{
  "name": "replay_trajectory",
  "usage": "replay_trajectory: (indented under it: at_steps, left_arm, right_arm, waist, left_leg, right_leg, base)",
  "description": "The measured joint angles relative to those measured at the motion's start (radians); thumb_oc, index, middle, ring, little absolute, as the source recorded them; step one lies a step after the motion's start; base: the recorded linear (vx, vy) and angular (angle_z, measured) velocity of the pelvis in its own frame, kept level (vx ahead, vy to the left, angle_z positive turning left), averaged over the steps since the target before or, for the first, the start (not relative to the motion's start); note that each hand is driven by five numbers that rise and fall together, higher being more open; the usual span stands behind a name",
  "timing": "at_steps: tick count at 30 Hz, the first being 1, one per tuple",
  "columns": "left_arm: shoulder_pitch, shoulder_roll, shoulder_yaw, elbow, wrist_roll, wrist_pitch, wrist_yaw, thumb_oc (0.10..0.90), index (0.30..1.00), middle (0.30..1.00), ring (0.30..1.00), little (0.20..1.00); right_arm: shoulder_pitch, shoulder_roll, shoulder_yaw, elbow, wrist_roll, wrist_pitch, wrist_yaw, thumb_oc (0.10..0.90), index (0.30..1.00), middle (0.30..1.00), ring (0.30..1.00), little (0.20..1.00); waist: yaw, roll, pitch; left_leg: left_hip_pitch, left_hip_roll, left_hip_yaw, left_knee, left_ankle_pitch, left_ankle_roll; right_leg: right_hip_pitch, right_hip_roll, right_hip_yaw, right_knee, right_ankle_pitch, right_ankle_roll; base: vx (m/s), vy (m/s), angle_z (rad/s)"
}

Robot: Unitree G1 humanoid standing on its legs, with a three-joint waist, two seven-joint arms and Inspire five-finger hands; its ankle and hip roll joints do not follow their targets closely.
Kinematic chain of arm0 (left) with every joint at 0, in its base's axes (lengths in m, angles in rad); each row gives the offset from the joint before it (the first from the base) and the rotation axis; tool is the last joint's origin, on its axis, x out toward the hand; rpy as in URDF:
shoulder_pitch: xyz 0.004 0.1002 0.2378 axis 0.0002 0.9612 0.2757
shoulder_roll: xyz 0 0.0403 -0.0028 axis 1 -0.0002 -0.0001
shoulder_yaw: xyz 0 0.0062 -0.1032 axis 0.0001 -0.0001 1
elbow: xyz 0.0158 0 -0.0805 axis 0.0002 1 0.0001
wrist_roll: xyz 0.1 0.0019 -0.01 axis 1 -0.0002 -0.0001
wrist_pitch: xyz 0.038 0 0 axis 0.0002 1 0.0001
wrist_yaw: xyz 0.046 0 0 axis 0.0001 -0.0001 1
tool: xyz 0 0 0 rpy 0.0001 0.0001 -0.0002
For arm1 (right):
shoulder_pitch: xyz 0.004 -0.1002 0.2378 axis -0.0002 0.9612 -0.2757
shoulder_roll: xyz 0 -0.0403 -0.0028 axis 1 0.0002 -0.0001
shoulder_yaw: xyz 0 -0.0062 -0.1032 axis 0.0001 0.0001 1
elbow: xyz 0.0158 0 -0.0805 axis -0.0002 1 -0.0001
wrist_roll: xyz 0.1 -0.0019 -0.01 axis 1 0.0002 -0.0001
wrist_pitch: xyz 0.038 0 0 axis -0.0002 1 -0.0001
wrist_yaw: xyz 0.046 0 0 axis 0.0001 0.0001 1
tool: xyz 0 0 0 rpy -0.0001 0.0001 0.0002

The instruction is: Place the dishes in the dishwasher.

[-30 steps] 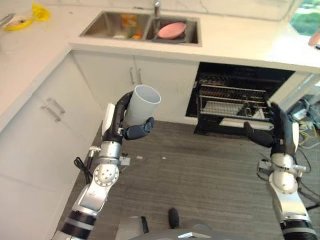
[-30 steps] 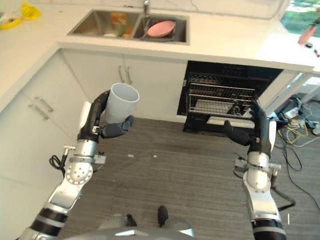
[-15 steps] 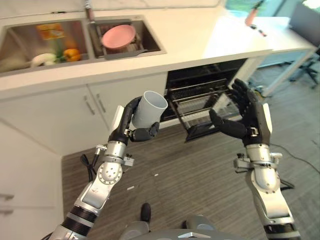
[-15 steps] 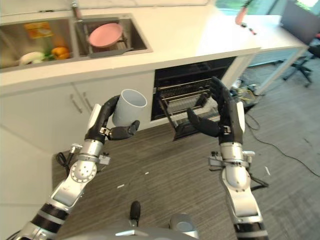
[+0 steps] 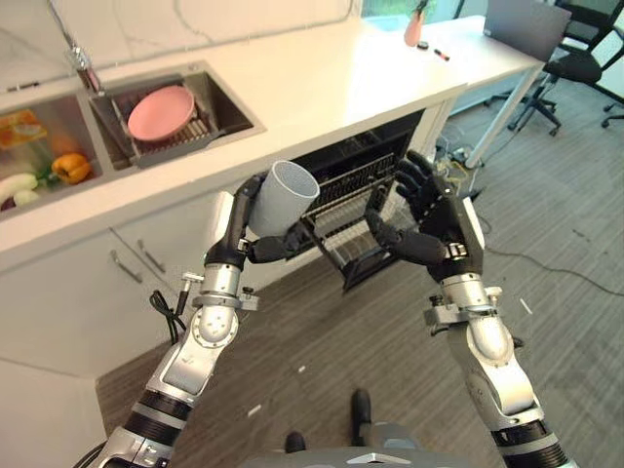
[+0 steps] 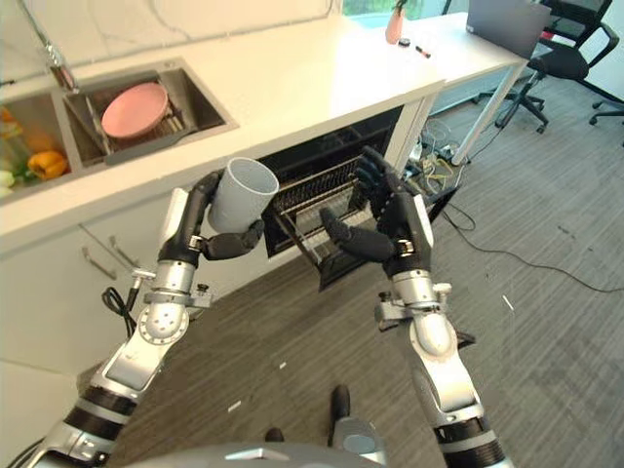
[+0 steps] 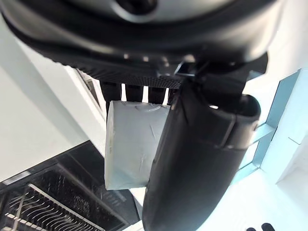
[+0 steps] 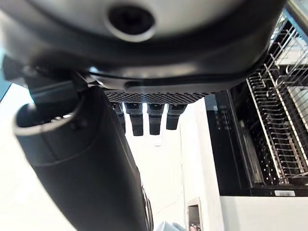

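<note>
Grey cup (image 5: 285,198), base hidden by left robot hand (image 5: 255,239).

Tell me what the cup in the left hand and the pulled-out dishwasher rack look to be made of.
Cup, held by the left hand: probably plastic or glazed ceramic; pale grey-white, plain, opaque, thin-rimmed, smooth walls; the look leaves it open.
Dishwasher rack: metal wire, likely coated or stainless; thin light-grey rods forming a grid with upright tines.

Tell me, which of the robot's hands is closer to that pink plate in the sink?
The left. The left hand, curled round a white cup, sits below the pink plate, in front of the counter; the open right hand is farther off, before the dishwasher rack.
</note>
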Motion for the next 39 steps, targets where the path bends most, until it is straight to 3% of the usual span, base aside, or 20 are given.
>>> replay_trajectory:
  at_steps: [2,5,7,9,10,12,15,17,18,19,22,25,31,39]
  left_arm:
    - [-0.021,-0.014,0.003,0.014,0.008,0.001,0.007,0.4,0.3,0.3,0.3,0.3]
    - [-0.061,-0.023,-0.004,0.03,0.037,0.0,0.009,0.4,0.3,0.3,0.3,0.3]
    - [-0.108,-0.031,-0.015,0.072,0.036,-0.001,0.015,0.4,0.3,0.3,0.3,0.3]
    - [-0.142,-0.052,-0.024,0.118,0.036,0.002,0.025,0.4,0.3,0.3,0.3,0.3]
    - [-0.144,-0.06,-0.032,0.124,0.036,0.002,0.036,0.4,0.3,0.3,0.3,0.3]
    - [-0.154,-0.062,-0.056,0.123,0.039,-0.001,0.046,0.4,0.3,0.3,0.3,0.3]
    - [-0.181,-0.065,-0.093,0.123,0.046,-0.001,0.048,0.4,0.3,0.3,0.3,0.3]
    - [-0.196,-0.057,-0.107,0.12,0.086,-0.004,0.047,0.4,0.3,0.3,0.3,0.3]
    - [-0.206,-0.062,-0.107,0.117,0.101,-0.007,0.047,0.4,0.3,0.3,0.3,0.3]
    - [-0.217,-0.064,-0.112,0.117,0.108,-0.006,0.043,0.4,0.3,0.3,0.3,0.3]
    - [-0.233,-0.06,-0.132,0.106,0.114,-0.006,0.042,0.4,0.3,0.3,0.3,0.3]
    - [-0.232,-0.043,-0.136,0.04,0.116,-0.004,0.039,0.4,0.3,0.3,0.3,0.3]
    - [-0.208,-0.002,-0.152,-0.06,0.143,-0.004,0.007,0.4,0.3,0.3,0.3,0.3]
    - [-0.186,-0.004,-0.171,-0.109,0.102,-0.01,-0.014,0.4,0.3,0.3,0.3,0.3]
  right_arm:
    - [-0.013,-0.029,0.026,0.0,0.049,0.004,0.012,0.8,0.9,0.9,0.9,0.9]
    - [-0.015,-0.032,0.033,0.0,0.123,0.004,0.028,0.8,0.9,0.9,0.9,0.9]
    - [-0.016,-0.018,0.045,0.004,0.175,0.002,0.026,0.8,0.9,0.9,0.9,0.9]
    - [-0.03,-0.027,0.087,0.005,0.199,0.001,0.031,0.8,0.9,0.9,0.9,0.9]
    - [-0.034,-0.031,0.115,0.008,0.215,0.002,0.031,0.8,0.9,0.9,0.9,0.9]
    - [-0.04,-0.036,0.141,0.009,0.215,0.002,0.036,0.8,0.9,0.9,0.9,0.9]
    - [-0.046,-0.053,0.142,0.013,0.213,0.005,0.042,0.8,0.9,0.9,0.9,0.9]
    - [-0.066,-0.067,0.15,0.015,0.214,0.005,0.04,0.8,0.9,0.9,0.9,0.9]
    - [-0.079,-0.075,0.148,0.013,0.214,0.002,0.044,0.8,0.9,0.9,0.9,0.9]
    - [-0.081,-0.07,0.145,0.014,0.215,0.003,0.04,0.8,0.9,0.9,0.9,0.9]
    - [-0.082,-0.056,0.147,0.014,0.215,0.003,0.027,0.8,0.9,0.9,0.9,0.9]
    - [-0.108,-0.038,0.151,0.014,0.214,0.003,0.013,0.8,0.9,0.9,0.9,0.9]
    - [-0.181,-0.012,0.151,0.016,0.213,0.002,-0.034,0.8,0.9,0.9,0.9,0.9]
    - [-0.191,0.015,0.163,0.062,0.214,-0.024,-0.052,0.8,0.9,0.9,0.9,0.9]
  waist:
    - [-0.001,0.023,-0.007]
    - [-0.011,0.028,-0.011]
    - [-0.012,-0.002,-0.012]
    - [-0.006,-0.017,-0.004]
    - [-0.003,-0.015,0.002]
    - [-0.003,-0.009,0.003]
    - [-0.018,0.009,0.009]
    - [-0.026,0.035,0.006]
    - [-0.029,0.066,0.008]
    - [-0.037,0.071,0.011]
    - [-0.048,0.067,0.011]
    - [-0.027,0.066,0.01]
    - [0.029,0.06,0.008]
    - [0.035,0.032,-0.007]
  left_leg:
    - [0.014,0.032,0.012,0.0,-0.007,-0.015]
    - [0.035,0.076,0.02,0.01,-0.019,-0.053]
    - [-0.044,0.083,0.026,0.165,-0.066,-0.102]
    - [-0.199,0.098,0.02,0.496,-0.091,-0.158]
    - [-0.24,0.115,0.009,0.524,-0.123,-0.175]
    - [-0.239,0.136,0.038,0.365,-0.124,-0.166]
    - [-0.194,0.154,0.049,0.18,-0.056,-0.135]
    - [-0.139,0.145,0.033,0.096,-0.01,-0.125]
    - [-0.099,0.153,0.023,0.041,0.013,-0.105]
    - [-0.085,0.157,0.021,0.0,0.07,-0.089]
    - [-0.054,0.133,0.009,-0.008,0.071,-0.075]
    - [-0.065,0.116,-0.007,-0.003,0.069,-0.072]
    - [-0.069,0.11,-0.023,-0.003,0.067,-0.07]
    - [-0.072,0.109,-0.045,-0.009,0.063,-0.07]
  right_leg:
    - [0.009,0.036,0.009,0.001,-0.009,-0.036]
    - [0.03,0.084,0.012,0.001,-0.032,-0.067]
    - [0.03,0.07,0.012,0.0,-0.036,-0.085]
    - [0.036,0.056,0.015,0.006,-0.054,-0.108]
    - [0.05,0.056,0.02,-0.001,-0.06,-0.112]
    - [0.047,0.057,0.017,-0.002,-0.065,-0.114]
    - [0.064,0.072,0.018,-0.004,-0.07,-0.121]
    - [0.064,0.096,0.043,-0.003,-0.07,-0.121]
    - [0.067,0.119,0.047,0.0,-0.064,-0.113]
    - [0.072,0.124,0.048,0.0,-0.066,-0.109]
    - [0.1,0.1,0.037,0.0,-0.081,-0.088]
    - [0.098,0.084,0.022,0.001,-0.084,-0.085]
    - [0.102,0.078,0.006,0.001,-0.09,-0.076]
    - [0.114,0.076,-0.012,0.0,-0.101,-0.069]
  base:
    - [0.11,-0.114,-0.19]
    - [0.04,-0.179,-0.12]
    - [0.0,-0.206,0.01]
    - [0.14,-0.054,-0.01]
    - [0.17,0.01,-0.06]
    - [0.12,0.033,-0.08]
    - [0.08,0.055,-0.18]
    - [0.08,0.015,-0.36]
    - [0.1,0.011,-0.43]
    - [0.08,0.007,-0.16]
    - [0.04,0.006,0.15]
    - [0.01,0.009,0.22]
    - [0.0,0.004,0.11]
    - [0.01,0.004,0.07]
